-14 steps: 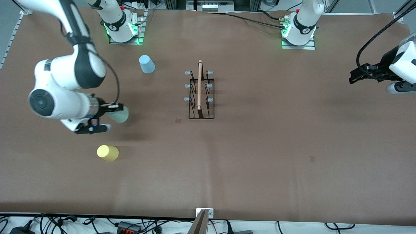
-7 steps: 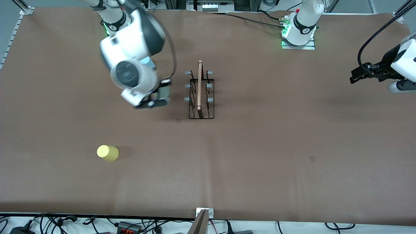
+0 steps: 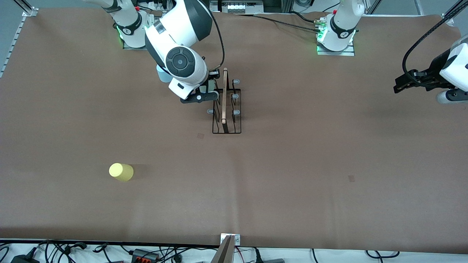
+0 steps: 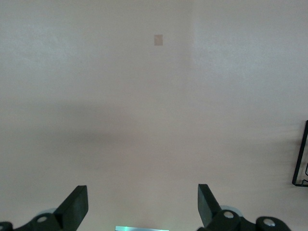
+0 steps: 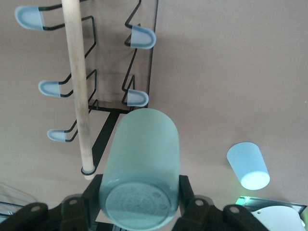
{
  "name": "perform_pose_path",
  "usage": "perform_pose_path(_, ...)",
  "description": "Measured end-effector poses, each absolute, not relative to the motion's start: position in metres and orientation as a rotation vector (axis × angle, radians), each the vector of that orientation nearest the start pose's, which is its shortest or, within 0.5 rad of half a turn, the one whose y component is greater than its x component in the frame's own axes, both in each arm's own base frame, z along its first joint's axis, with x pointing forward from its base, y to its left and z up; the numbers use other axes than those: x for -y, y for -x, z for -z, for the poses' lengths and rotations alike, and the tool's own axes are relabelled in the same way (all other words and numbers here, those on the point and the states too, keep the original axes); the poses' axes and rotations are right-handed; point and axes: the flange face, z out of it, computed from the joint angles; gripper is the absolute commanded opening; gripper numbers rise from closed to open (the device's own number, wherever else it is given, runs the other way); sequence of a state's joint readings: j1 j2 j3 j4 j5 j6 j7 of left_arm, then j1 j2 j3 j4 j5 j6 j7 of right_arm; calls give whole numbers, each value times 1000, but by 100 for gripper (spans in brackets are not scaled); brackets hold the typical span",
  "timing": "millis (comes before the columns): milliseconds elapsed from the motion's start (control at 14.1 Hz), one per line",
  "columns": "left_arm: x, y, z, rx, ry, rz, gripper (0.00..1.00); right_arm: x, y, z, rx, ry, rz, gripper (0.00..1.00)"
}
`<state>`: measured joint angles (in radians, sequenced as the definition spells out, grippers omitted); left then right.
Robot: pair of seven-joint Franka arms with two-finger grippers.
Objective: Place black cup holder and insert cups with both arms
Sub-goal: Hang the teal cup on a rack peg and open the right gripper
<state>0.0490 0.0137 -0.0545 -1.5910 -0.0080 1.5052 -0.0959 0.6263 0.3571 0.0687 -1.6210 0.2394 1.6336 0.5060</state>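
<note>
First cup at the rack, none on a peg yet.

Your right gripper (image 5: 138,202) clamps the mint green cup (image 5: 142,163) over the black cup holder (image 3: 226,109), beside its pegs nearest the bases. Your left gripper (image 4: 143,211) waits spread and empty near its table end. The light blue cup (image 5: 248,165) and yellow cup (image 3: 121,171) remain on the table.

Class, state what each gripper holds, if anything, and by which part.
Right gripper, over the black cup holder: mint green cup, clamped at its closed base end. Left gripper: open, nothing held.
</note>
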Motion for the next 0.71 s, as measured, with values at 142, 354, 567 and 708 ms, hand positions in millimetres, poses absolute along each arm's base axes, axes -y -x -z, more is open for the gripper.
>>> perform_pose_path(142, 4, -550, -602, 141, 3138, -158, 100, -418, -456, -387, 219, 3051, -692, 18)
perform_pose_path(354, 4, -549, -603, 141, 3138, -159, 100, -424, -448, -376, 242, 3058, -722, 18)
perform_pose_path(567, 4, -549, -603, 141, 3138, -159, 100, -426, -448, -371, 243, 3059, -726, 18)
perform_pose_path(708, 4, -549, -604, 141, 3138, -159, 100, -429, -445, -367, 251, 3061, -736, 18)
